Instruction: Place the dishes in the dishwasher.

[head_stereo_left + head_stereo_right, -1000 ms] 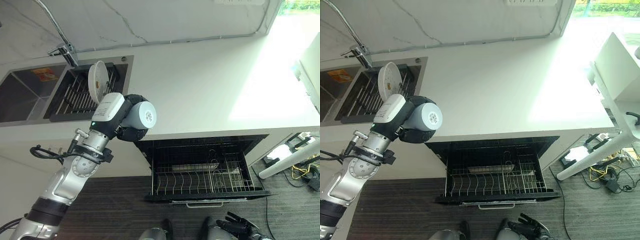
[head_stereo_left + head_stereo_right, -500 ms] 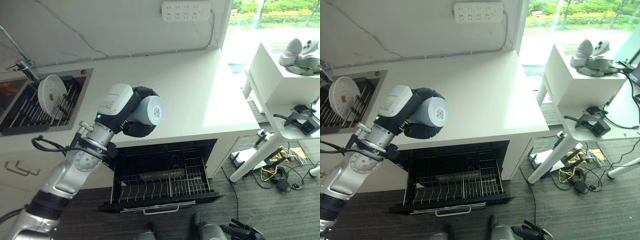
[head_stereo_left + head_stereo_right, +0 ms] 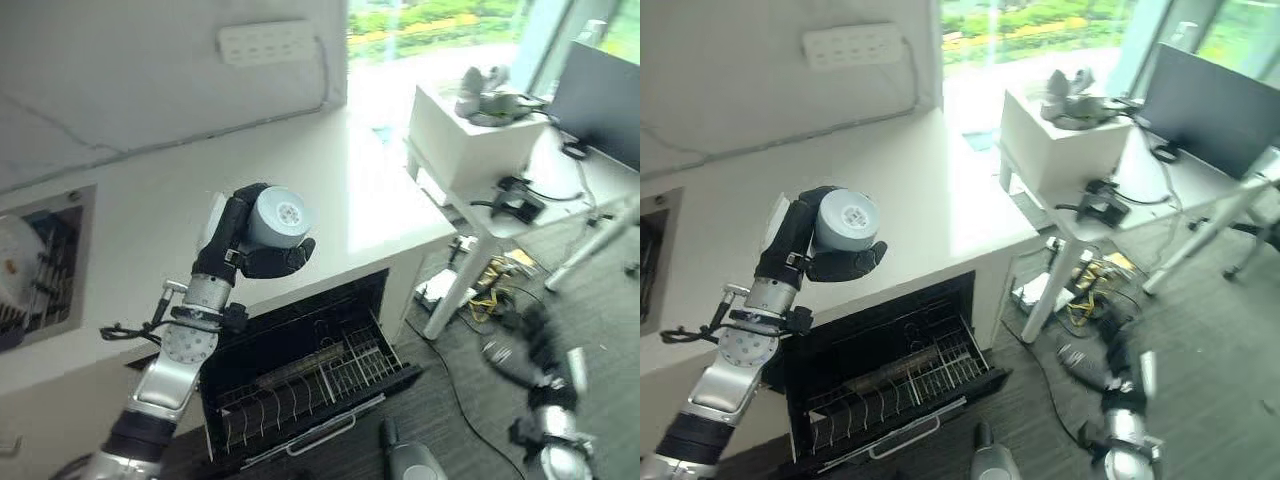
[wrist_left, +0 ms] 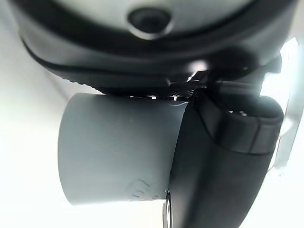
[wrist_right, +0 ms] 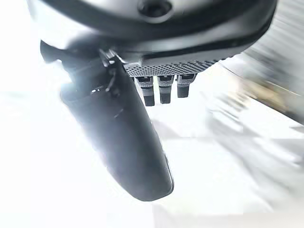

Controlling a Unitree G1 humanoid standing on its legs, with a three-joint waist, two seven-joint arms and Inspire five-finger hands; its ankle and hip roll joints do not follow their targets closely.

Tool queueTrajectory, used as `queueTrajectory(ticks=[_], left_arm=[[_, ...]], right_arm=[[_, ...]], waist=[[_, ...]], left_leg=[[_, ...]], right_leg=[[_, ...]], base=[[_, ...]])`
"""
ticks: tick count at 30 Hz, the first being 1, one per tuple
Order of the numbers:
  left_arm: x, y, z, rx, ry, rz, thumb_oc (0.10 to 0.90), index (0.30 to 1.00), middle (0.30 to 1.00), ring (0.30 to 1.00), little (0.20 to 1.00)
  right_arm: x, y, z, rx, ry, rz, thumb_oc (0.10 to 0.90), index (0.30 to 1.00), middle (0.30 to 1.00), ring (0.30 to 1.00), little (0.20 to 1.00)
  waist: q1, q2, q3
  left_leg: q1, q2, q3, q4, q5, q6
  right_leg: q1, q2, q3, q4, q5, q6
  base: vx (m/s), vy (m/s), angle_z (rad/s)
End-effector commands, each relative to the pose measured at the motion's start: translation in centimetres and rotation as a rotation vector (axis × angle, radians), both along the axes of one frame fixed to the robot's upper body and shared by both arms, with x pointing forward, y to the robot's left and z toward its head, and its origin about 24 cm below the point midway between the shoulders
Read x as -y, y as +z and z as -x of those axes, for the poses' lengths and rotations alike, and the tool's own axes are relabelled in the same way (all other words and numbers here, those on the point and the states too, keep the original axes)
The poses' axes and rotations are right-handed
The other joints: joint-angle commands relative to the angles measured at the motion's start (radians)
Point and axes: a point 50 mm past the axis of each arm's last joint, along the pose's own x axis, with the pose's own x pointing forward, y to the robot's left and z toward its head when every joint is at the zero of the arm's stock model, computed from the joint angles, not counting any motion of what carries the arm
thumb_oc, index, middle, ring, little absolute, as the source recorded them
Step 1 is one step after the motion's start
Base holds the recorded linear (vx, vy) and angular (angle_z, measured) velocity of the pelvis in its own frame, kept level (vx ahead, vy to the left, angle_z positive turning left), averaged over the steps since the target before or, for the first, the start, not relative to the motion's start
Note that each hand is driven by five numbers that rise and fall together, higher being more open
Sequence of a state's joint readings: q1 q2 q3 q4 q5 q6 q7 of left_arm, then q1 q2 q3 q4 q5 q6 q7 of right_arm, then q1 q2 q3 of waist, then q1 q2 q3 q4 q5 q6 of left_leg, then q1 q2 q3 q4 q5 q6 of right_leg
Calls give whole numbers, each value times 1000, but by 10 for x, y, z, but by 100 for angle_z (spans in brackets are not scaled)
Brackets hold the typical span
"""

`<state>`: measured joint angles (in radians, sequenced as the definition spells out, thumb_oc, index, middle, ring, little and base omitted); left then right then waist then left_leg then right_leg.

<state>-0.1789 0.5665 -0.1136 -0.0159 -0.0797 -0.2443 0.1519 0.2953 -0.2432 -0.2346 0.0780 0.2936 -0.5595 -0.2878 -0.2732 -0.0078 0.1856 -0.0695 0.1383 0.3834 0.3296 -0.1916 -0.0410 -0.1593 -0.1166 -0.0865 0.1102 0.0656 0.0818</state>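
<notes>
Carrying a grey cup aloft, the left hand has its dark fingers curled round the cup's side, its flat base turned up toward the head camera; the left wrist view shows the thumb pressed along the cup wall. It hangs over the front edge of the white worktop, with the open dishwasher below at about five o'clock, its wire rack pulled out and seemingly bare. A plate waits in the sink rack off at nine o'clock. The right hand is swinging up at four o'clock, fingers relaxed and holding nothing. I'd judge this the carrying leg; next the right hand must come up and close round the cup beside the left
</notes>
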Motion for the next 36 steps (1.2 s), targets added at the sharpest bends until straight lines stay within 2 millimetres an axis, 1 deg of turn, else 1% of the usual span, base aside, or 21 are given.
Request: queueTrajectory(ticks=[1, 2, 3, 4, 5, 7, 8, 9, 10, 11, 12, 13, 14, 17, 19, 23, 25, 26, 30, 33, 36], left_arm=[[-5, 55, -4, 328, 24, 209, 400, 300, 300, 300, 300], [-3, 52, -5, 327, 28, 249, 400, 300, 300, 300, 300], [-3, 49, 0, 331, 47, 282, 400, 300, 300, 300, 300], [-1, 45, 1, 322, 45, 299, 400, 300, 300, 300, 300], [2, 45, 0, 316, 51, 346, 400, 300, 300, 300, 300], [8, 42, -2, 302, 45, 392, 400, 300, 300, 300, 300], [12, 41, -2, 296, 31, 431, 400, 300, 300, 300, 300], [20, 40, -2, 303, 15, 469, 400, 300, 300, 300, 300], [24, 41, -1, 310, -1, 475, 400, 300, 300, 300, 300], [30, 43, 3, 341, -12, 491, 400, 300, 300, 300, 300], [35, 45, 7, 391, 19, 478, 400, 300, 300, 300, 300], [40, 45, 13, 432, 32, 451, 400, 300, 300, 300, 300], [46, 44, 13, 470, 52, 409, 400, 300, 300, 300, 300], [58, 47, 17, 582, 66, 310, 400, 300, 300, 300, 300], [64, 49, 21, 673, 106, 244, 400, 300, 300, 300, 300], [72, 47, 23, 713, 124, 238, 400, 300, 300, 300, 300], [77, 47, 21, 735, 132, 232, 400, 300, 300, 300, 300], [83, 47, 21, 757, 135, 223, 400, 300, 300, 300, 300], [90, 43, 24, 694, 71, 278, 400, 300, 300, 300, 300], [94, 30, 24, 639, 55, 255, 400, 300, 300, 300, 300], [96, 23, 22, 612, 59, 234, 400, 300, 300, 300, 300]], right_arm=[[9, 29, -3, 181, -124, 294, 800, 900, 900, 900, 900], [3, 48, -6, 262, -107, 362, 800, 900, 900, 900, 900], [-2, 62, -8, 331, -86, 393, 800, 900, 900, 900, 900], [-5, 70, -11, 364, -65, 405, 800, 900, 900, 900, 900], [-9, 82, -12, 432, -10, 410, 800, 900, 900, 900, 900], [-17, 99, -16, 512, 82, 410, 800, 900, 900, 900, 900], [-27, 111, -20, 553, 189, 422, 800, 900, 900, 900, 900], [-41, 124, -28, 565, 353, 437, 800, 900, 900, 900, 900], [-46, 128, -31, 572, 406, 431, 800, 900, 900, 900, 900], [-58, 136, -37, 579, 531, 424, 800, 900, 900, 900, 900], [-73, 142, -42, 578, 652, 438, 800, 900, 900, 900, 900], [-84, 146, -48, 565, 749, 436, 800, 900, 900, 900, 900], [-93, 147, -53, 547, 813, 424, 800, 900, 900, 900, 900], [-108, 147, -62, 507, 965, 357, 800, 900, 900, 900, 900], [-124, 148, -67, 480, 1058, 349, 800, 900, 900, 900, 900], [-142, 149, -76, 451, 1095, 323, 800, 900, 900, 900, 900], [-148, 150, -78, 436, 1101, 318, 800, 900, 900, 900, 900], [-153, 151, -82, 431, 1116, 289, 800, 900, 900, 900, 900], [-162, 156, -83, 450, 1149, 274, 800, 900, 900, 900, 900], [-171, 166, -80, 469, 1223, 303, 800, 900, 900, 900, 900], [-176, 169, -80, 489, 1224, 282, 800, 900, 900, 900, 900]], waist=[[24, 42, -52], [20, 41, -52], [23, 40, -51], [24, 38, -52], [24, 37, -55], [26, 33, -59], [32, 29, -61], [41, 25, -65], [45, 23, -65], [56, 18, -68], [68, 12, -69], [84, 6, -71], [95, 0, -74], [117, -10, -80], [145, -19, -86], [179, -26, -91], [185, -27, -94], [192, -29, -94], [211, -34, -89], [230, -42, -86], [241, -43, -86]], left_leg=[[44, 30, -67, -30, -89, -2], [59, 31, -46, -30, -93, 2], [65, 33, -35, -30, -90, -3], [73, 33, -24, -30, -93, 2], [84, 33, -8, -30, -95, 6], [95, 31, 4, -30, -97, 8], [99, 27, 5, -30, -99, 9], [100, 21, -2, -30, -101, 11], [98, 20, -5, -30, -100, 11], [94, 20, -14, -30, -97, 7], [91, 20, -24, -30, -95, 2], [87, 21, -35, -30, -90, -6], [87, 20, -39, -30, -92, -3], [82, 22, -53, -30, -89, -6], [66, 15, -72, -30, -85, -5], [42, 5, -111, -30, -87, -8], [35, 5, -123, -30, -88, -8], [28, 5, -134, -30, -86, -11], [22, 2, -152, -30, -86, -12], [21, 0, -156, -30, -87, -12], [22, -4, -165, -30, -88, -8]], right_leg=[[10, -80, 13, 190, -241, 124], [13, -88, 7, 190, -239, 126], [11, -94, 1, 190, -234, 128], [12, -99, -6, 190, -233, 127], [15, -105, -13, 190, -233, 126], [15, -110, -14, 190, -231, 124], [16, -112, -14, 190, -230, 123], [17, -111, -12, 190, -232, 120], [16, -111, -12, 190, -232, 119], [17, -109, -14, 190, -232, 117], [21, -108, -19, 190, -233, 113], [24, -106, -23, 190, -232, 111], [31, -110, -35, 190, -234, 110], [40, -113, -55, 190, -236, 107], [39, -118, -69, 190, -233, 105], [43, -118, -79, 190, -235, 104], [48, -121, -87, 190, -236, 105], [50, -121, -92, 190, -237, 105], [58, -122, -101, 190, -239, 103], [68, -125, -112, 190, -242, 100], [74, -126, -112, 190, -241, 101]], base=[[47, 127, -85], [31, 94, -99], [21, 69, -116], [21, 60, -121], [18, 46, -97], [-4, 43, -29], [-43, 35, 1], [-54, 22, -4], [-72, 5, -2], [-61, -5, 5], [-41, -15, 22], [-8, -22, 23], [14, -34, 27], [40, -50, 41], [34, -46, 27], [39, -29, 22], [35, -28, 23], [29, -33, 20], [23, -22, 20], [47, -34, 15], [82, -26, 11]])
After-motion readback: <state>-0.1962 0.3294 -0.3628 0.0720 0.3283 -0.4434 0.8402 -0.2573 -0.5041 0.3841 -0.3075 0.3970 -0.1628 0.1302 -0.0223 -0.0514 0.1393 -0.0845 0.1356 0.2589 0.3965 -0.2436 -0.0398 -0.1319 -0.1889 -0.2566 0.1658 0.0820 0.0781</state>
